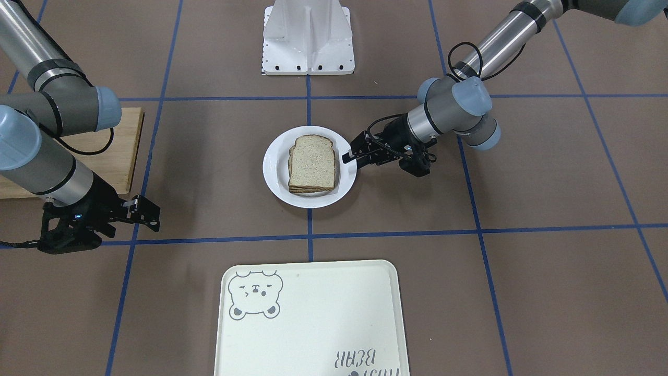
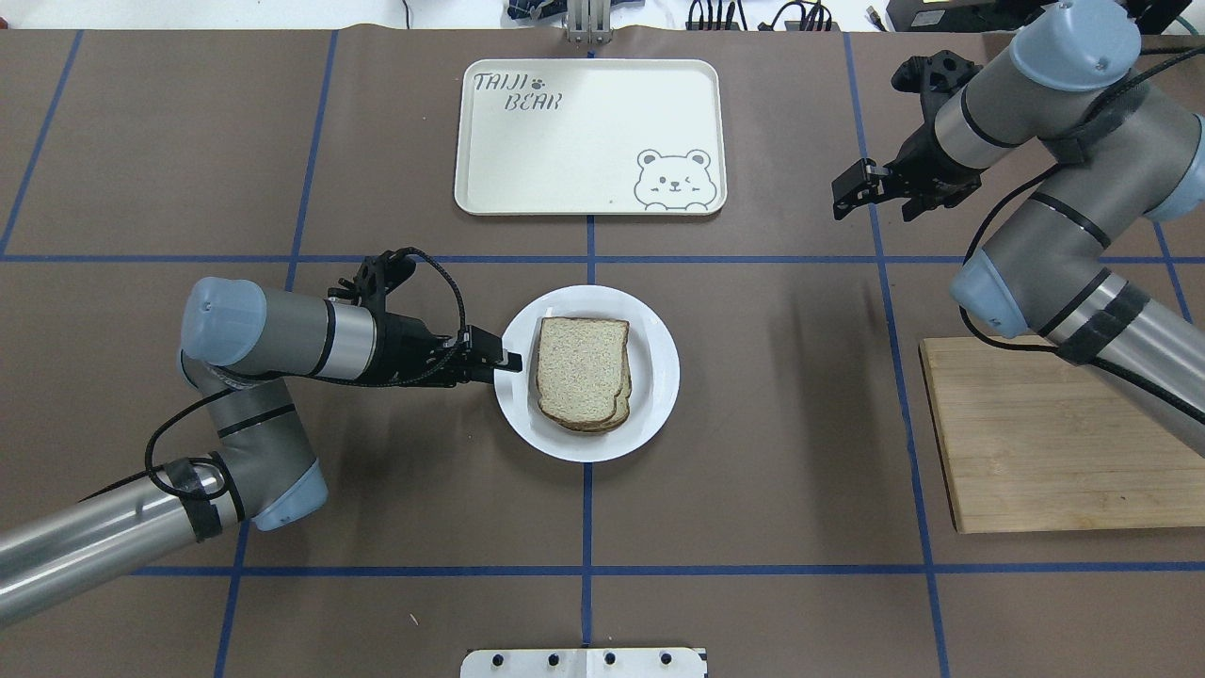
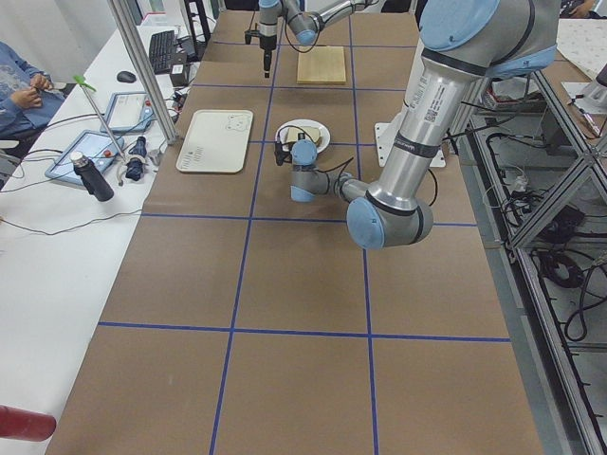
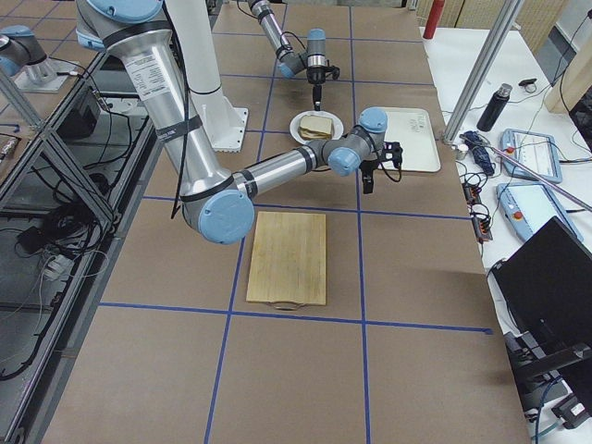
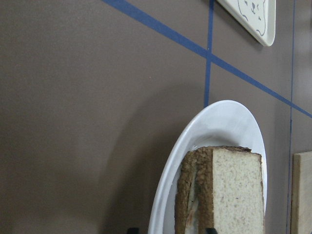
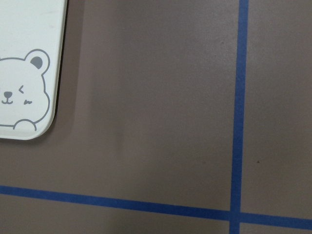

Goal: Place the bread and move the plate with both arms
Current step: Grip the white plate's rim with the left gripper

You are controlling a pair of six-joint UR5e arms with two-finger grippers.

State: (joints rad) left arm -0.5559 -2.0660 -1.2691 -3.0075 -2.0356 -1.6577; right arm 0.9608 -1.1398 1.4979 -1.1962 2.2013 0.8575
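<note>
The white plate [image 2: 659,377] sits mid-table with the plain bread [image 2: 582,367] lying on a second slice. They also show in the front view, plate [image 1: 274,167] and bread [image 1: 312,163]. My left gripper [image 2: 504,361] lies low at the plate's rim on the robot's left side, also seen in the front view [image 1: 348,156]. In the left wrist view its two tips [image 5: 169,230] stand apart with the plate's rim [image 5: 219,122] and the bread's crust [image 5: 195,195] between them. My right gripper [image 2: 852,193] is open and empty, hovering to the right of the tray.
The cream bear tray [image 2: 565,141] lies at the table's far side beyond the plate. A wooden cutting board [image 2: 1036,443] lies on the robot's right under the right arm. The white mount base [image 2: 584,662] is at the near edge.
</note>
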